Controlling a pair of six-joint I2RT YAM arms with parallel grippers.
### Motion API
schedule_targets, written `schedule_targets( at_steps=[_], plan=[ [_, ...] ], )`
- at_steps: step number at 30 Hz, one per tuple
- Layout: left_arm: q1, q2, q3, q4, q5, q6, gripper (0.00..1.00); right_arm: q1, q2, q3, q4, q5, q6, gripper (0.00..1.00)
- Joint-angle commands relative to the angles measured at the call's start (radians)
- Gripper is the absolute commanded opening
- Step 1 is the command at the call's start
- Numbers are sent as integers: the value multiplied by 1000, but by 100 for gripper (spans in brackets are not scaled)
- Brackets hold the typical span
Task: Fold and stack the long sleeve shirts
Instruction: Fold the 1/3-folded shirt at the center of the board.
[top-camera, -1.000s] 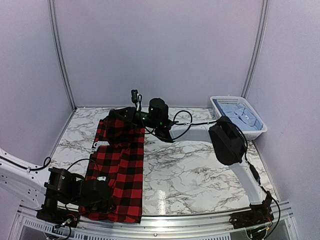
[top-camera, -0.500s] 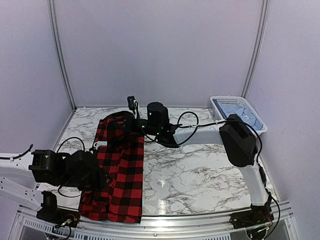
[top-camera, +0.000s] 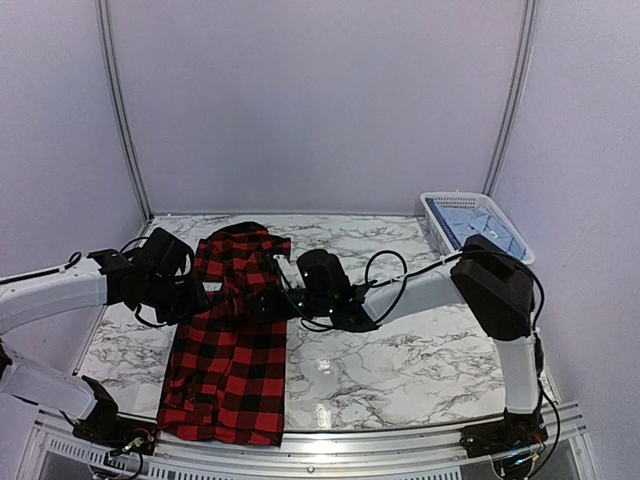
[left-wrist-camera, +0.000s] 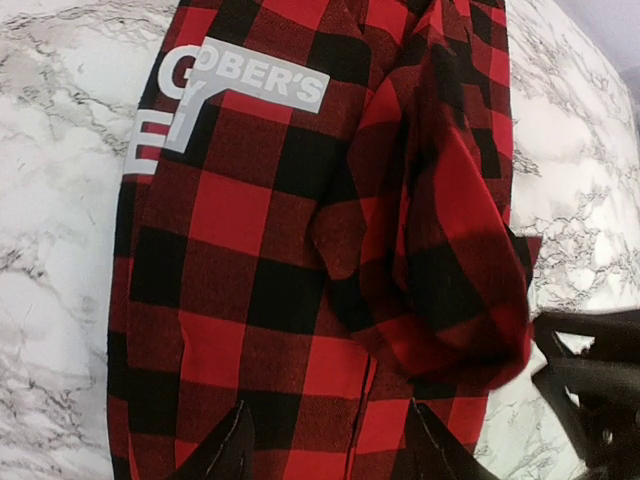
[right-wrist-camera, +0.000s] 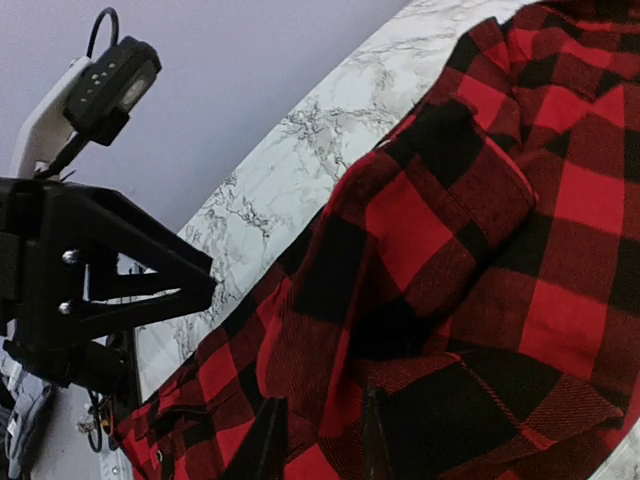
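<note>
A red-and-black check shirt (top-camera: 228, 370) lies flat on the left half of the marble tabletop (top-camera: 400, 350), its long axis running from the near edge toward the far wall, collar end far. One sleeve (left-wrist-camera: 440, 230) is laid lengthwise over the body, along the right side, and a white printed patch (left-wrist-camera: 255, 80) shows near the far-left edge.

The two arms flank the shirt across its width, somewhat beyond the middle of its length. The left gripper (left-wrist-camera: 335, 450) hangs over the left part of the cloth, jaws spread wide with nothing between them but the fabric below. The right gripper (top-camera: 270, 303) sits at the shirt's right edge, just beside the folded sleeve. Its dark fingers blend into the black checks in the wrist view, so they appear only slightly parted, and whether they pinch any cloth cannot be told.

The shirt appears narrowed to a long strip, so the next fold probably runs crosswise. The left gripper is well inside its own long edge. The near hem lies well toward the arm bases, much nearer the left one.

At the far right corner, well apart from both grippers, a white lattice basket (top-camera: 520, 262) holds the pale blue shirt (top-camera: 478, 225), not yet taken out.
</note>
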Motion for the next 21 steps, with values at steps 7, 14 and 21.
schedule_targets(
  at_steps=[7, 14, 21],
  plan=[
    [132, 254, 154, 210, 296, 157, 53, 27, -259, -168, -203, 144, -172, 53],
    [88, 342, 237, 238, 387, 220, 60, -33, -317, -202, -336, 219, -188, 57],
    [-66, 492, 420, 60, 87, 282, 61, -123, -342, -243, -325, 206, -175, 57]
  ],
)
